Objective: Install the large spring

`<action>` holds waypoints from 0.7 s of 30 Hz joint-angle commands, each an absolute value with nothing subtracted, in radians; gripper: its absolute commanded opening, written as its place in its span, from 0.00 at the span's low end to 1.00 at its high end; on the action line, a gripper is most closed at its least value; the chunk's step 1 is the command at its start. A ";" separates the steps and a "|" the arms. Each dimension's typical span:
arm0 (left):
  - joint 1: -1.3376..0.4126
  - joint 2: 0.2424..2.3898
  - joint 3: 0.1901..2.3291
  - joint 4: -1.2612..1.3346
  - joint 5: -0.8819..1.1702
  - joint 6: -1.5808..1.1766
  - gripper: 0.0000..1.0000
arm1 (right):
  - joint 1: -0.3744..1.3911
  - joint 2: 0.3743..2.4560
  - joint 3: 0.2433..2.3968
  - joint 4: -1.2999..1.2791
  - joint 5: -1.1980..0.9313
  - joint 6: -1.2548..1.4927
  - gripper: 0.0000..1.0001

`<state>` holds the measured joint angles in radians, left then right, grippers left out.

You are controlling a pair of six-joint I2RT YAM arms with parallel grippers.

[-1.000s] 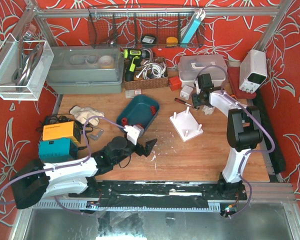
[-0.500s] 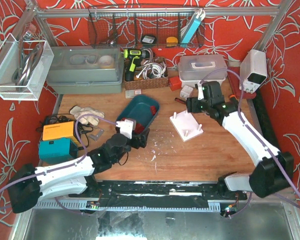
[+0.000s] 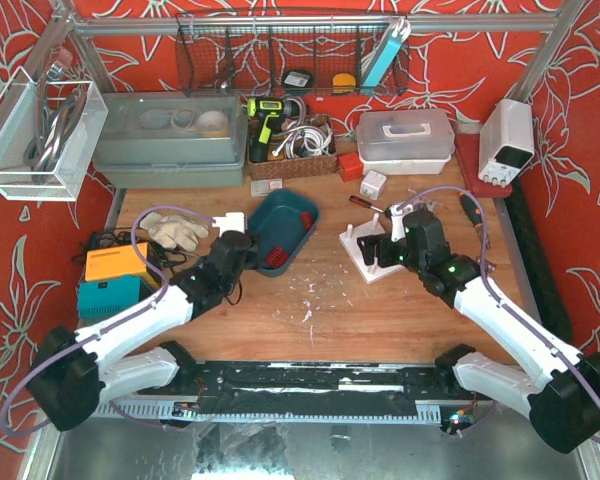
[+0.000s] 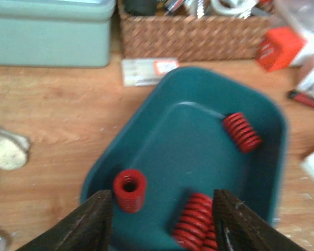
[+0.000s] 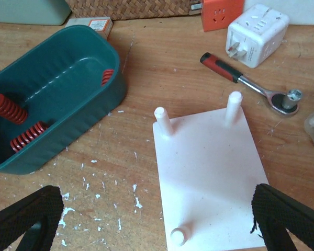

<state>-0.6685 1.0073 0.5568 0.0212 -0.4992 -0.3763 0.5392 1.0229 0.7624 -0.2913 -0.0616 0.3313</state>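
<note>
Left gripper [image 4: 162, 212] has swung in from mid-table to hang over the teal tray [image 4: 199, 141]; jaws apart, nothing held. The large spring [image 4: 192, 226] is probably the thick red one lying in the tray nearest the gripper, though blur leaves that uncertain. Right gripper [image 5: 157, 219] has come forward over the white peg plate [image 5: 209, 167], spread wide and empty. Pick not yet made.

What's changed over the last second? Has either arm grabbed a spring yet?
The left pincer moved away from the near edge and leftward, and is now open over the springs in the teal tray. The right pincer swung from the far side toward the near edge, open above the white peg plate. Nothing grasped or released. Tray and plate stayed put.
</note>
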 commanded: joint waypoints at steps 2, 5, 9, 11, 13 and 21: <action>-0.536 1.135 0.629 -0.074 -0.368 -0.414 0.52 | 0.557 0.970 0.639 -0.085 -0.006 0.358 0.99; -0.487 1.213 0.672 -0.093 -0.324 -0.416 0.50 | 0.560 0.935 0.571 -0.023 0.035 0.360 0.98; -0.441 1.278 0.719 -0.109 -0.289 -0.410 0.48 | 0.561 0.882 0.538 -0.002 0.079 0.350 0.99; -0.432 1.314 0.744 -0.121 -0.288 -0.404 0.48 | 0.563 0.870 0.526 -0.001 0.098 0.349 0.99; -0.430 1.351 0.767 -0.129 -0.288 -0.406 0.48 | 0.562 0.865 0.525 -0.008 0.112 0.356 0.99; -0.429 1.465 0.856 -0.205 -0.338 -0.426 0.45 | 0.563 0.866 0.527 -0.020 0.131 0.353 0.99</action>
<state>-0.4328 1.4322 0.8227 -0.1429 -0.3031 -0.4091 0.5568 0.8719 0.5362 -0.0296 0.0872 0.3504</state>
